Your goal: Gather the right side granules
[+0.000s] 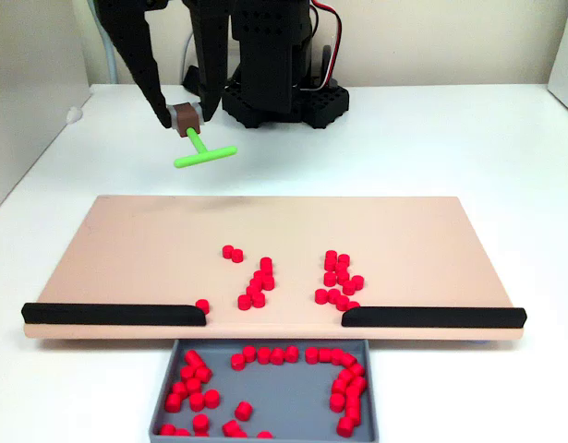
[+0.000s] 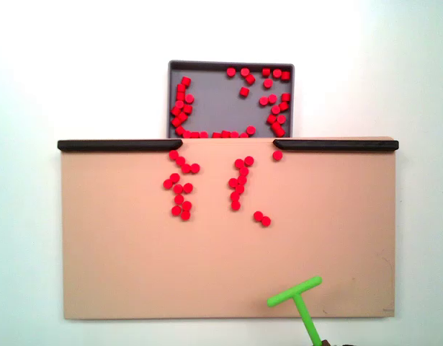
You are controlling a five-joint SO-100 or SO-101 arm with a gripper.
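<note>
Well apart, granules, gripper gripping stick

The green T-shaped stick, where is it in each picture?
In a fixed view, the green T-shaped stick hangs upper left, behind the board's far edge, its stem held by the gripper.
In another fixed view, the stick is at the bottom, right of centre, stem over the board's edge.
Shared landmark: the grey tray of red granules, in the gap between the black rails.

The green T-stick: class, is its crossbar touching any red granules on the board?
No. In a fixed view the T-stick sits near the board's bottom edge, well apart from the granules clustered near the tray.
</note>
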